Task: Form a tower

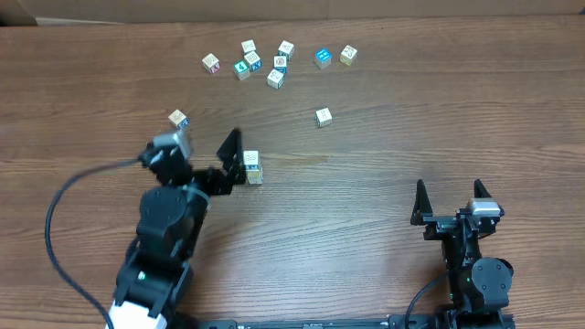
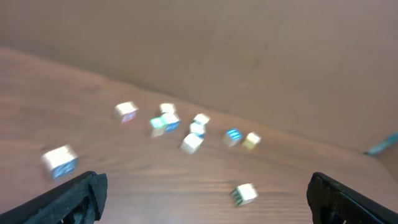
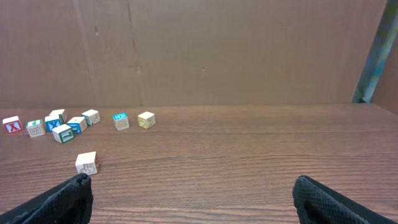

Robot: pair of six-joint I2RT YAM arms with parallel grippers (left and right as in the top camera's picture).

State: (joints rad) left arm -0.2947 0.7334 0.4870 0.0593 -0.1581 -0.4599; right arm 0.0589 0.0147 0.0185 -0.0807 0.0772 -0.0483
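While left gripper (image 1: 236, 157) and right gripper (image 1: 449, 188) gape empty, tower (image 1: 252, 167) height unreadable from overhead, left wrist view blurred.

Blurred wooden table (image 2: 124, 186), cluster of small cubes (image 2: 180, 127), lone cube (image 2: 245, 194) nearer, hand (image 2: 205, 193) with dark fingers (image 2: 68, 200) wide apart

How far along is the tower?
Done: a short tower stands beside the left gripper, apparently two cubes high. In hand: nothing; the left gripper and right gripper are both open and empty. Left: the loose cubes farther back are unstacked.
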